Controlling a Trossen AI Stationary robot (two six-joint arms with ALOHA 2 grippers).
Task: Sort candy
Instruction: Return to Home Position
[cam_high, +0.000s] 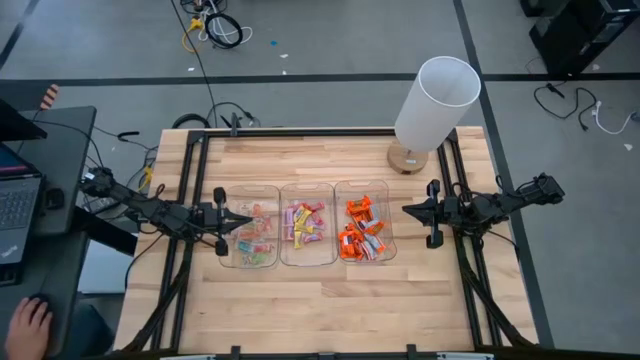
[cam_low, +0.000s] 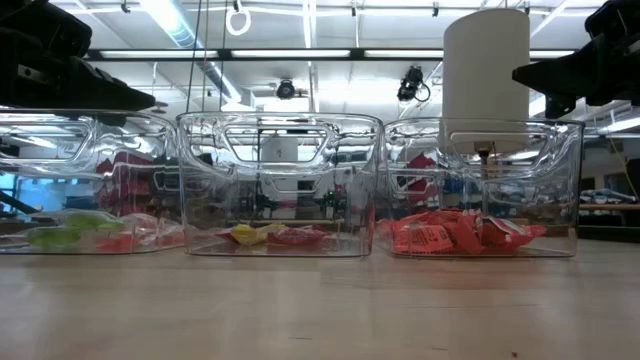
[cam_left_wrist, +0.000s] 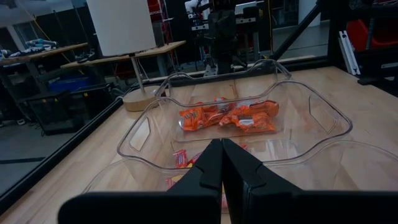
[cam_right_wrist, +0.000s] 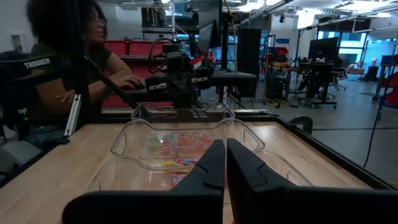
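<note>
Wooden table (cam_high: 300, 310) with a white lamp (cam_high: 436, 100) at 1 o'clock. Three clear bins (cam_high: 307, 188) stand in a row at centre. Left gripper (cam_high: 240, 217) is at 9 o'clock and right gripper (cam_high: 408, 210) at 3 o'clock, both with fingers pressed together, holding nothing. Candy (cam_high: 305, 222) lies in the bins: pale at 9 o'clock, pink-yellow in the middle, orange at 3 o'clock.

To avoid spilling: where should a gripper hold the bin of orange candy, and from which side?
Probably the rim of the orange-candy bin, on its outer long wall, pinched from above by the right gripper beside it. That wall is free; the opposite one adjoins the middle bin. The orange candy lies low. The left gripper waits opposite.
</note>
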